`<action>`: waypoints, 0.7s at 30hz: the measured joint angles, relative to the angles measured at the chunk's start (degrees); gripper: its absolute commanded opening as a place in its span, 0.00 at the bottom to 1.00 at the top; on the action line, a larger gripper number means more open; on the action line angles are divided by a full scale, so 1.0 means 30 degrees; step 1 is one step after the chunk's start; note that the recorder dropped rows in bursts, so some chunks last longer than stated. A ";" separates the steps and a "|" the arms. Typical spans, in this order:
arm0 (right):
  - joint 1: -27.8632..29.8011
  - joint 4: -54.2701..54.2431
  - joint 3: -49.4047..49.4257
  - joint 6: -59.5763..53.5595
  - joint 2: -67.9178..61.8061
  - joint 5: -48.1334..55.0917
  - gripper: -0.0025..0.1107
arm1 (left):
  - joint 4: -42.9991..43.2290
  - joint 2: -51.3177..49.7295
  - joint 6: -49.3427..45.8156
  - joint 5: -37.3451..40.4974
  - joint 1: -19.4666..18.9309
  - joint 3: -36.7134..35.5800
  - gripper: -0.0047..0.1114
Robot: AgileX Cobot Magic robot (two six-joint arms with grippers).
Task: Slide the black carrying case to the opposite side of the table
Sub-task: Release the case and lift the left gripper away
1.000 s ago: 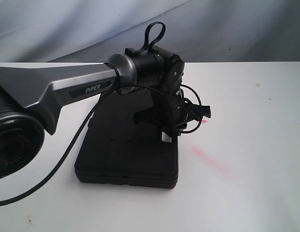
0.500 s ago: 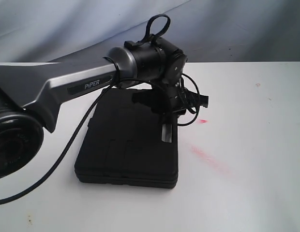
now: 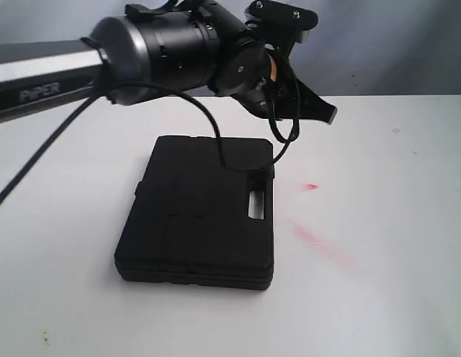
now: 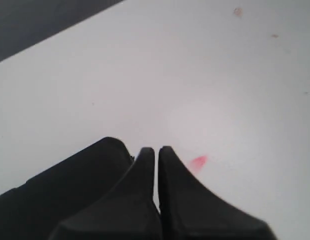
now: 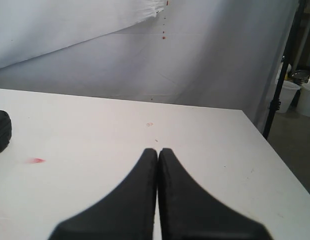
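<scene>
The black carrying case (image 3: 197, 216) lies flat on the white table (image 3: 394, 223), left of the middle, with its handle slot on its right side. My left gripper (image 3: 325, 113) hangs in the air above and beyond the case's far right corner, shut and holding nothing. In the left wrist view its closed tips (image 4: 156, 150) sit over the table (image 4: 195, 75) beside a corner of the case (image 4: 70, 185). My right gripper (image 5: 158, 151) is shut and empty over bare table (image 5: 95, 130); an edge of the case (image 5: 1, 131) shows far off.
Red smears (image 3: 320, 242) and a red spot (image 3: 311, 187) mark the table right of the case. The left arm's cable (image 3: 216, 134) droops over the case. A grey backdrop (image 3: 379, 44) hangs behind. Off the table's edge stand a dark pole (image 5: 282, 75) and white buckets (image 5: 302, 95).
The left arm has lifted off the case's right side and swung up, so the gripper now hangs beyond the far right corner. The case has stayed where it was.
</scene>
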State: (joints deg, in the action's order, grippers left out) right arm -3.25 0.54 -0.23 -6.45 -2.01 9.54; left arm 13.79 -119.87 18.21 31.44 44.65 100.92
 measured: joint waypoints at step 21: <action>0.0000 0.0000 0.0000 0.0000 0.0000 0.0000 0.02 | 0.5248 1.6656 0.1112 -0.5729 -0.3032 -1.5406 0.04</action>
State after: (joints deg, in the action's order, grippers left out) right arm -3.25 0.54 -0.23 -6.45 -2.01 9.54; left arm 29.53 -69.90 21.55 14.25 35.55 54.70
